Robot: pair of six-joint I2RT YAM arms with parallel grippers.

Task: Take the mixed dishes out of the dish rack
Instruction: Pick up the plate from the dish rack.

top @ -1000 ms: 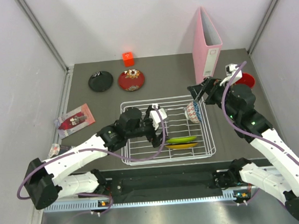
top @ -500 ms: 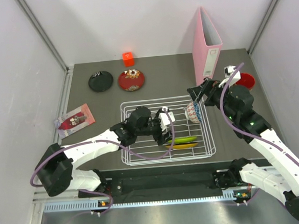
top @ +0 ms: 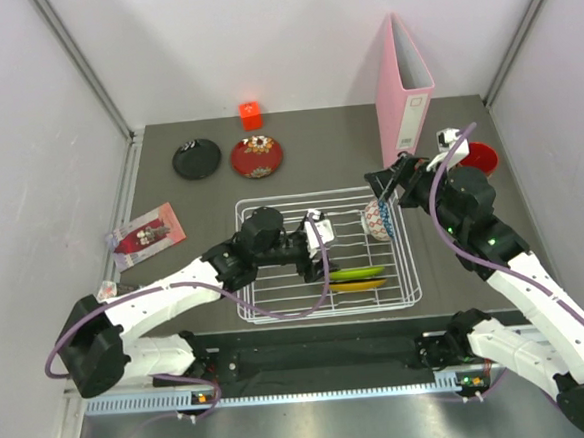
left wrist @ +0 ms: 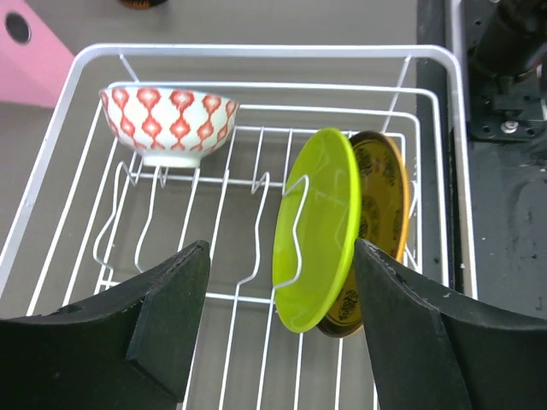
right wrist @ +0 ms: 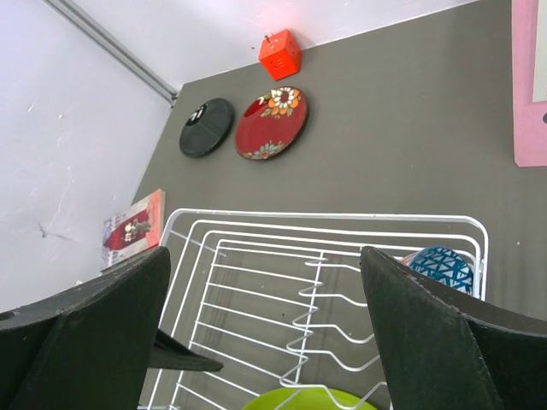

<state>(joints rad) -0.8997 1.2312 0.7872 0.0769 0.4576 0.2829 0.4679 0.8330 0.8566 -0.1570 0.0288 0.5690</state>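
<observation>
Step in hand: lime green plate [left wrist: 314, 226] pickup. The plate stands in the dish rack [left wrist: 256, 51], against the gold patterned plate [left wrist: 386, 196]. Left end effector [left wrist: 282, 249] is spread and faces the plate. Next move: advance, then pinch the rim. Right end effector [right wrist: 265, 256] is spread and empty.

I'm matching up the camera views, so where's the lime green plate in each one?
Top external: lime green plate standing on edge at the dish rack's near right.
Left wrist: right of centre, overlapping the gold plate.
Right wrist: a sliver at the bottom edge.
Shared landmark: the white dish rack.
</observation>
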